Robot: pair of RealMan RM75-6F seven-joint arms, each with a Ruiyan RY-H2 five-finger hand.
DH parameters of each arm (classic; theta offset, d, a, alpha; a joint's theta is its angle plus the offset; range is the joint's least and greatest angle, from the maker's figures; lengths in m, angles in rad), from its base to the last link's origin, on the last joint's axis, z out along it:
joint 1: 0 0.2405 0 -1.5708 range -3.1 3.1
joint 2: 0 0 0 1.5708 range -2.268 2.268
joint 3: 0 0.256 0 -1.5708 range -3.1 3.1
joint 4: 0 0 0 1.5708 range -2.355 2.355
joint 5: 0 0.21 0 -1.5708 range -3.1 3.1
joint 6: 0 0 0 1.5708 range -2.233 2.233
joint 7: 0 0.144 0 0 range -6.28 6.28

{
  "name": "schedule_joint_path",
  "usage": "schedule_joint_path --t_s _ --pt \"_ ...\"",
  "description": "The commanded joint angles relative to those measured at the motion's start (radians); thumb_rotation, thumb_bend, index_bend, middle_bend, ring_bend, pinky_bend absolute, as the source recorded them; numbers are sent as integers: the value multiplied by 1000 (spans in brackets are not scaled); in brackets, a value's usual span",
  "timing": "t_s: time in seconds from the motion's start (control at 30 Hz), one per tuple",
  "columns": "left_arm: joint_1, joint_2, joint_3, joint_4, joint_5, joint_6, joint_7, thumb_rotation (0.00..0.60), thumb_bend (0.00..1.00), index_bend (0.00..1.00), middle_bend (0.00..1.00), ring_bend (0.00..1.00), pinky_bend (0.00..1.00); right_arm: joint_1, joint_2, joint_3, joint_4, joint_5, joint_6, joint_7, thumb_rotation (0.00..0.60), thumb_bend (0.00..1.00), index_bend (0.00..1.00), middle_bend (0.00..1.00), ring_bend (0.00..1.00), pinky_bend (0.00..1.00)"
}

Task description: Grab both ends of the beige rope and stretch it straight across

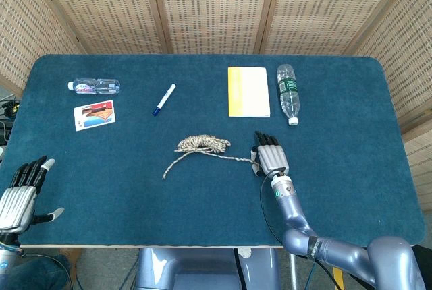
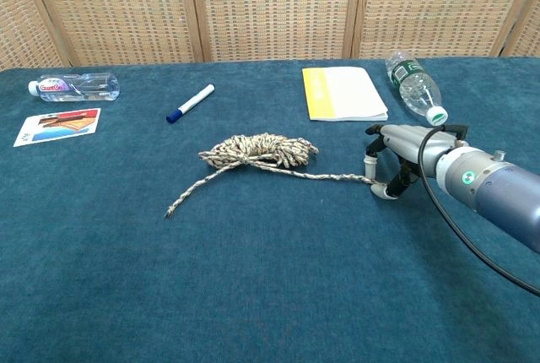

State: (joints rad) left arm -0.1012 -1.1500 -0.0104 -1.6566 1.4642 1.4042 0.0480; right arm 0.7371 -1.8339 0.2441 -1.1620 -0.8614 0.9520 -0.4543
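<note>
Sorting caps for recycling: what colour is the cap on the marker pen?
Blue, on a white barrel; the marker pen shows best in the chest view.

The blue-covered desk [image 1: 351, 189] carries a coiled beige rope [image 1: 202, 144] at its middle, a clear bottle [image 1: 94, 86], a picture card [image 1: 94, 114], a marker [image 1: 164, 99], a yellow booklet [image 1: 248, 92] and a green-labelled bottle [image 1: 287, 93].
</note>
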Motion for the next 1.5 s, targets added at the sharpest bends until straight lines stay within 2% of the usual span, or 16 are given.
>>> schedule_joint_path --t_s 0.03,0.37,0.73,0.93,1.03,1.2,1.3,1.5 --pt "0 0 0 0 0 0 0 600 0 0 0 0 0 -1 -3 0 3 -1 1 1 600 392 537 0 0 86" --pt "-1 -3 1 -1 -1 -1 5 600 0 0 0 0 0 -6 -5 1 -2 -8 4 1 600 469 562 0 0 86" --pt "-18 -6 -2 -4 7 -14 47 600 0 0 0 0 0 -15 6 -3 -26 -34 21 1 600 472 601 0 0 87" --pt "-95 -25 -32 1 29 -80 148 600 12 0 0 0 0 -18 18 -7 -45 -41 27 -11 600 471 605 0 0 87" --pt "-171 -69 -51 49 71 -139 199 600 63 0 0 0 0 -18 22 -8 -55 -36 29 -24 600 471 614 0 0 87" --pt "-243 -127 -64 109 88 -211 242 600 123 102 0 0 0 -19 25 -10 -63 -34 32 -35 600 472 622 0 0 87" --pt "-271 -198 -87 139 73 -213 326 600 158 190 0 0 0 -20 28 -8 -69 -24 30 -41 600 472 625 0 0 87" --pt "-350 -298 -117 175 10 -309 364 600 228 293 0 0 0 -17 34 -6 -79 -21 27 -45 600 471 630 0 0 87"
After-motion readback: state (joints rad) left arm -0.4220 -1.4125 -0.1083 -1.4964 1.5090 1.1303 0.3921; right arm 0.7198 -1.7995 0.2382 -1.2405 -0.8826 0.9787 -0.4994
